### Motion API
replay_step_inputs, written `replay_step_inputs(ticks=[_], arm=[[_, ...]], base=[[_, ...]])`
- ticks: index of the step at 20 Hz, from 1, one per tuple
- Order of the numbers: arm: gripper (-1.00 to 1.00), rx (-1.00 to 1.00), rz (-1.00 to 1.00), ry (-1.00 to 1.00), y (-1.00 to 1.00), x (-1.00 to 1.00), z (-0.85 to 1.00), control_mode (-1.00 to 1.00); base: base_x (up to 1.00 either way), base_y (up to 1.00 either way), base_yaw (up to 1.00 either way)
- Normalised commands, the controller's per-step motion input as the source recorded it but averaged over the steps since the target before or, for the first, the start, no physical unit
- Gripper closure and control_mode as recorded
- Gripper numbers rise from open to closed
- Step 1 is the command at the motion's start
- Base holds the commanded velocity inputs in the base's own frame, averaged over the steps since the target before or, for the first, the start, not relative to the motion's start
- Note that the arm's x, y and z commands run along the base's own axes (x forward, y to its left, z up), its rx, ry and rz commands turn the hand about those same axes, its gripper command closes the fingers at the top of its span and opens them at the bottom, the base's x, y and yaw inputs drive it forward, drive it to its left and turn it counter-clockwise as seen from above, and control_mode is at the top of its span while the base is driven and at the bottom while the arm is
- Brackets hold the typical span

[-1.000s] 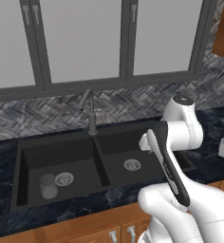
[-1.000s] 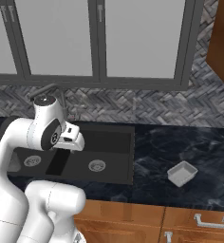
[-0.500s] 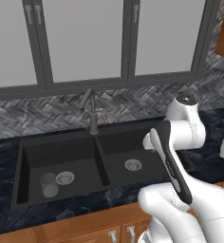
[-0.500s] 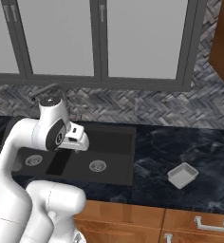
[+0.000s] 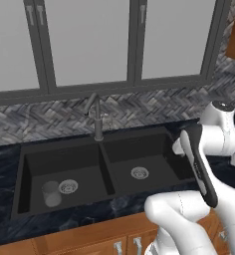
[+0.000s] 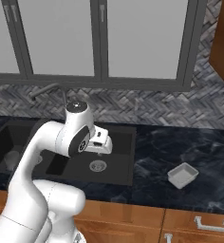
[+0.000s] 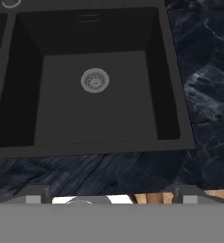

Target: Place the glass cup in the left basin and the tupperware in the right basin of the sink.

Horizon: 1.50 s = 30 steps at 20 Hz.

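The glass cup (image 5: 51,193) stands upright in the left basin (image 5: 45,164) of the black sink (image 5: 107,142), beside its silver drain. It shows faintly in the right base view too, glass cup (image 6: 10,159). The tupperware (image 6: 182,175), a small pale container, sits on the dark counter to the right of the sink. My gripper (image 6: 103,143) hangs over the right basin (image 6: 115,142), open with nothing between its fingers. In the hand view my gripper (image 7: 111,197) looks down into the right basin (image 7: 61,118), which holds nothing but its drain (image 7: 95,80).
A dark faucet (image 5: 96,117) rises behind the sink's centre divider. Dark marbled counter (image 6: 185,142) runs around the sink and off to the right. Wood cabinet fronts (image 6: 190,223) lie below it, and a window wall stands behind.
The arm has swung to the right, carrying the hand from over the sink's middle to over the right basin. The gripper has stayed open. Cup and tupperware have not moved.
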Motion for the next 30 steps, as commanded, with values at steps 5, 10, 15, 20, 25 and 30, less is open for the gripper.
replay_step_inputs(ticks=[5,10,15,20,25,30], arm=[[-1.0,0.0,0.0,0.0,-0.68,0.15,-0.01,-1.0],[-1.0,0.0,-0.03,0.0,-0.58,0.07,-0.01,-1.0],[-1.0,0.0,-0.07,0.0,-0.53,0.01,-0.03,-1.0],[-1.0,0.0,-0.09,0.0,-0.5,0.0,-0.01,-1.0],[-1.0,0.0,-0.12,0.0,-0.47,0.0,0.0,-1.0],[-1.0,0.0,-0.1,0.0,-0.43,0.02,0.0,-1.0]], base=[[0.0,0.0,0.0],[0.0,0.0,0.0],[0.0,0.0,0.0],[0.0,0.0,0.0],[0.0,0.0,0.0],[0.0,0.0,0.0]])
